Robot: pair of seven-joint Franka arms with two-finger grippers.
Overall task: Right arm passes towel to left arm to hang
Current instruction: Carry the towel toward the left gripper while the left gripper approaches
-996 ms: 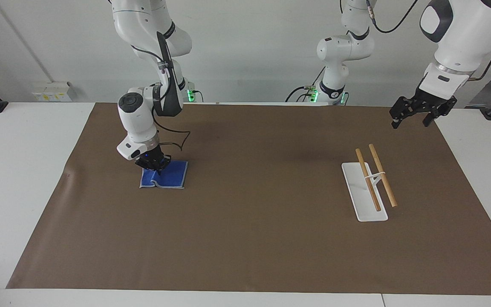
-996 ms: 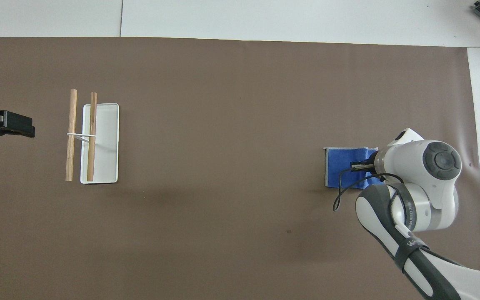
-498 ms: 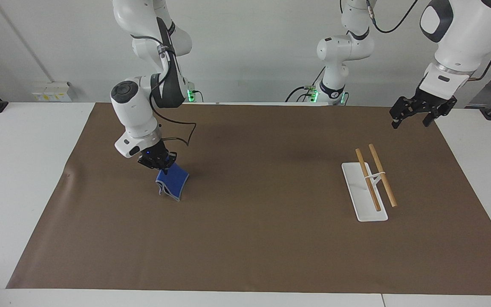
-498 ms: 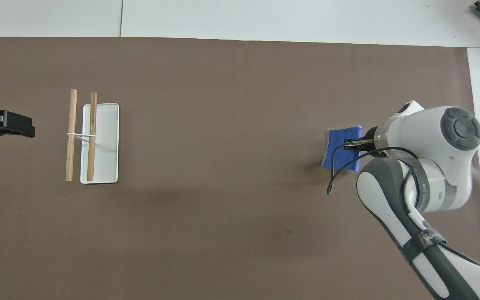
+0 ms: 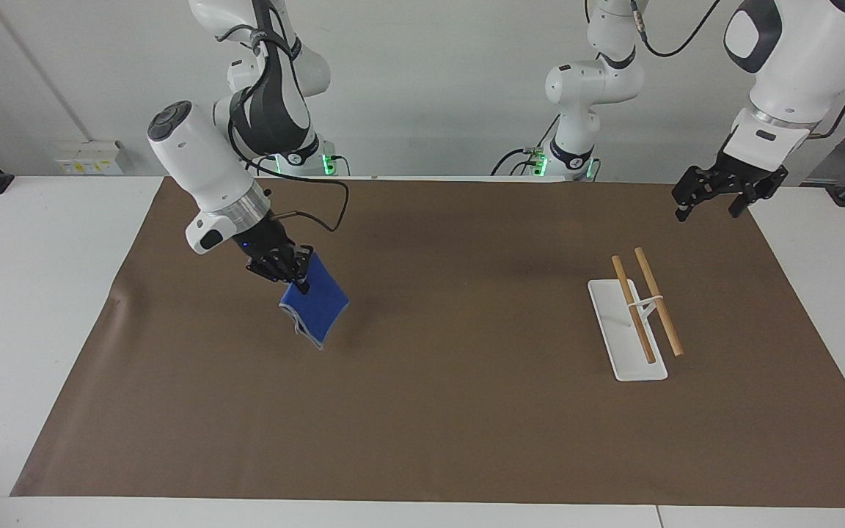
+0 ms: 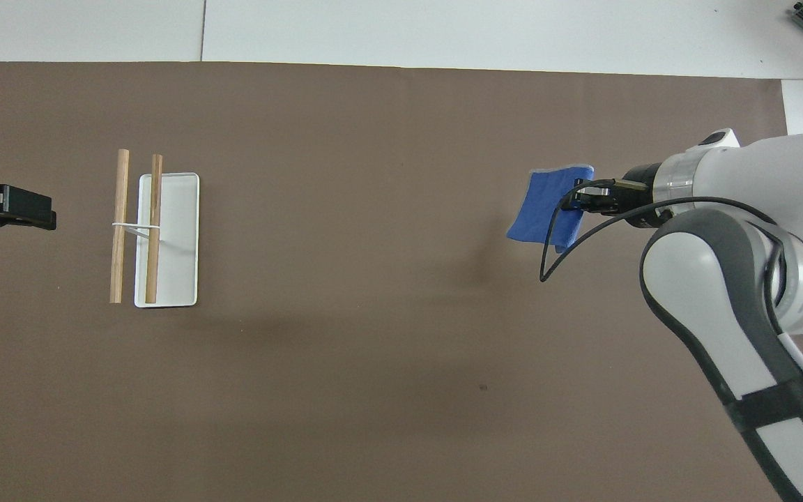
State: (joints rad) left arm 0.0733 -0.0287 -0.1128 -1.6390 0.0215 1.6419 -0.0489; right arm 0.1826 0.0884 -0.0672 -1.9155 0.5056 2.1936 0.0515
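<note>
Aloft, right gripper (image 5: 298, 275) pinches towel (image 5: 316, 306) over mat (image 5: 437, 411).

The overhead view's edge crops the left tool (image 6: 4, 209).

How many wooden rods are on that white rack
2. Both wooden rods lie side by side across the white rack toward the left arm's end of the table: one rod over the rack's base, the other rod past its edge. None seems hidden.
</note>
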